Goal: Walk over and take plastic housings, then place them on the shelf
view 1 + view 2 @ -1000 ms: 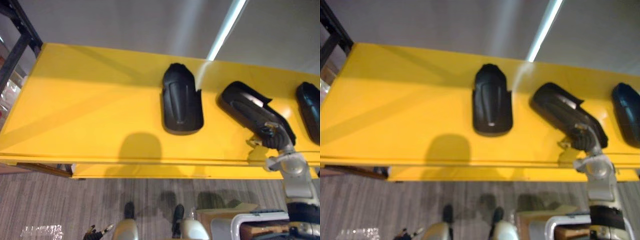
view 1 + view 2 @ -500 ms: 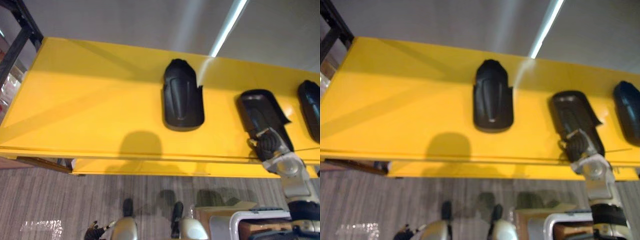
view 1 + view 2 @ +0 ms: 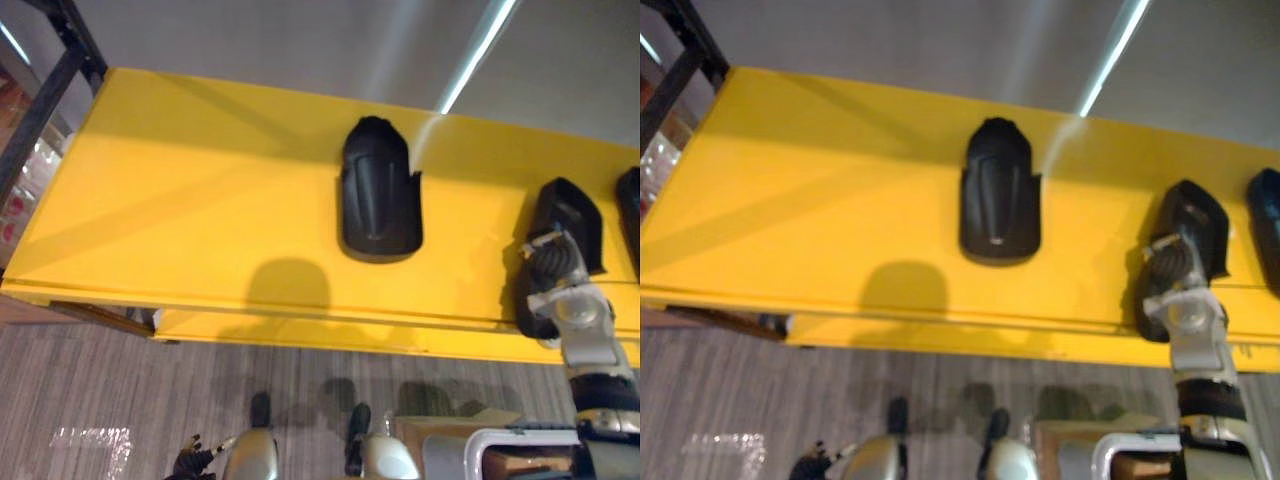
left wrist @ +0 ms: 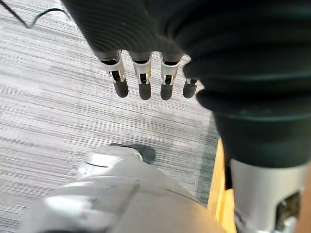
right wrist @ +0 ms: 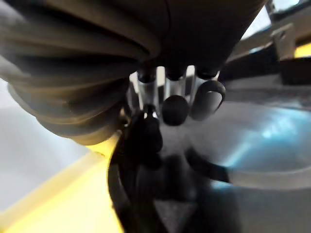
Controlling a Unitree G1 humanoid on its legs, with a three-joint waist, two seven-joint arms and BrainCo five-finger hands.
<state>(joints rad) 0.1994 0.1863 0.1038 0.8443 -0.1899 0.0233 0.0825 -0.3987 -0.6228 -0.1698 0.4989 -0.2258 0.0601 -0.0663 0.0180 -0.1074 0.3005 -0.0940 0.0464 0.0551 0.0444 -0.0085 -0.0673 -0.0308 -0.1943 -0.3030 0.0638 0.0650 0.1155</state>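
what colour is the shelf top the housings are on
Bright yellow. The flat shelf board shows best in the left eye view.

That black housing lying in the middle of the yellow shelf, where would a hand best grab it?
Probably by its wide near end, reaching in over the front edge of the shelf: the housing lies flat, that end facing the robot, its narrow rounded end pointing away.
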